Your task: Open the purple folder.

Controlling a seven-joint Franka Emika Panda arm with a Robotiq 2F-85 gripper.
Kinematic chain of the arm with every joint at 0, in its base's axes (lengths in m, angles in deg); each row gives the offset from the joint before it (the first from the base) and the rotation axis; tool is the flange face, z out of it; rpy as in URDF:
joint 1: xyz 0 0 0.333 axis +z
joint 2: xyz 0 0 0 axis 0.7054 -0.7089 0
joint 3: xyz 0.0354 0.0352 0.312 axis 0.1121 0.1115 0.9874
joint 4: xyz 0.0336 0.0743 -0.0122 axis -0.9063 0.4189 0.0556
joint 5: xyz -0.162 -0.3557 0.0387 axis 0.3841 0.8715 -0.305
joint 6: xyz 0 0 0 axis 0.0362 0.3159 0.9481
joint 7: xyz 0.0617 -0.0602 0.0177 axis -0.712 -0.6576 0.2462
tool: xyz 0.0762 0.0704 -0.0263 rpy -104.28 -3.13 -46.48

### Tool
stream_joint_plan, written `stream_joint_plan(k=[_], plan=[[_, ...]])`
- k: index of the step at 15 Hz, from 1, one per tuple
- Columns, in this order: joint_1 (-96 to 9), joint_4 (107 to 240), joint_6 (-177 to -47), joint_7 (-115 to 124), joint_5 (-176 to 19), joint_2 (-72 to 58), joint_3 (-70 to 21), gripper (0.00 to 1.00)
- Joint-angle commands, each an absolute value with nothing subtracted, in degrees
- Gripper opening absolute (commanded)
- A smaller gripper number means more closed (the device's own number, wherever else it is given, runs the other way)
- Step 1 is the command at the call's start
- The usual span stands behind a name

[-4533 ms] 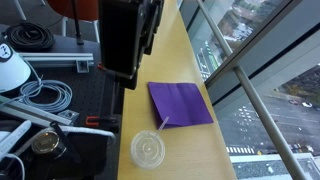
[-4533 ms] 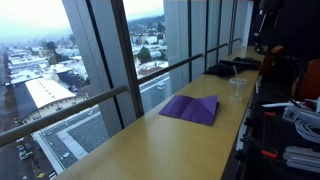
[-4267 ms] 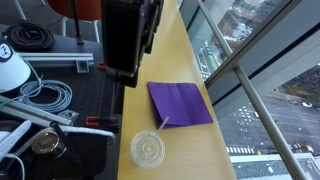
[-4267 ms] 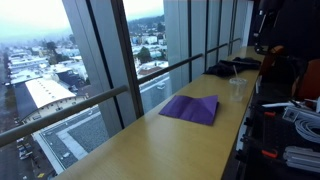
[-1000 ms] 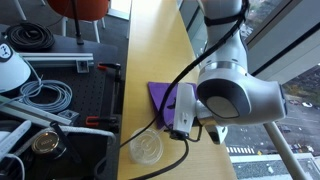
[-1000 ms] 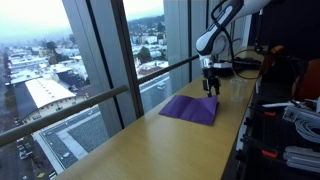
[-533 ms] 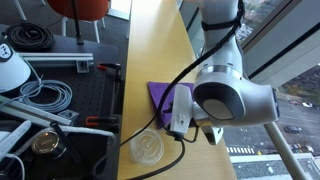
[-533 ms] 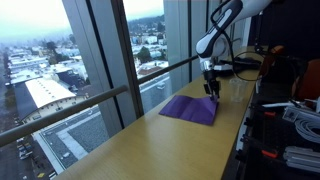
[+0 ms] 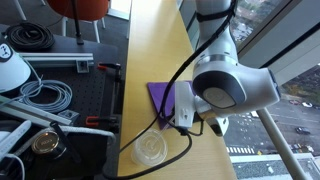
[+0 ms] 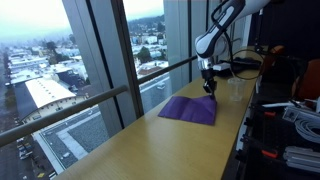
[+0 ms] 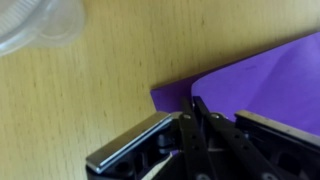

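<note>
The purple folder point(image 9: 160, 95) lies flat on the long wooden counter point(image 9: 150, 50) and also shows in an exterior view as the purple folder point(image 10: 190, 108). In the wrist view the purple folder point(image 11: 270, 75) fills the right side, its corner pointing left. My gripper point(image 11: 200, 103) stands over that near corner, its two fingers pressed together with a thin sliver of purple between them. From the side, my gripper point(image 10: 209, 90) reaches straight down onto the folder's far end. The arm's bulky wrist point(image 9: 232, 85) hides most of the folder and the fingers from above.
A clear round plastic cup stands on the counter just beside the folder's corner, seen as the lid point(image 11: 40, 22) at the wrist view's top left. Cables and gear point(image 9: 40, 95) crowd the dark bench alongside. Window glass and a rail point(image 9: 250, 50) bound the counter's other edge.
The fingers have closed from wide open to pressed together at the folder's corner. The arm has moved down and sideways to reach the folder.
</note>
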State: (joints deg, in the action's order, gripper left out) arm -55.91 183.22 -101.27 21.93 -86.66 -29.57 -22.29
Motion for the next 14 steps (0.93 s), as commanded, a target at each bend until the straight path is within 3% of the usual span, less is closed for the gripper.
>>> stream_joint_plan(k=[1,8,14], plan=[[-51.49,191.68,-107.58,19.47,-78.39,-20.79,-25.1,0.0],[-44.2,202.17,-112.0,9.0,-55.33,-3.87,-28.96,0.0],[-44.34,209.39,-119.15,-5.49,-29.65,5.78,-28.56,0.0]])
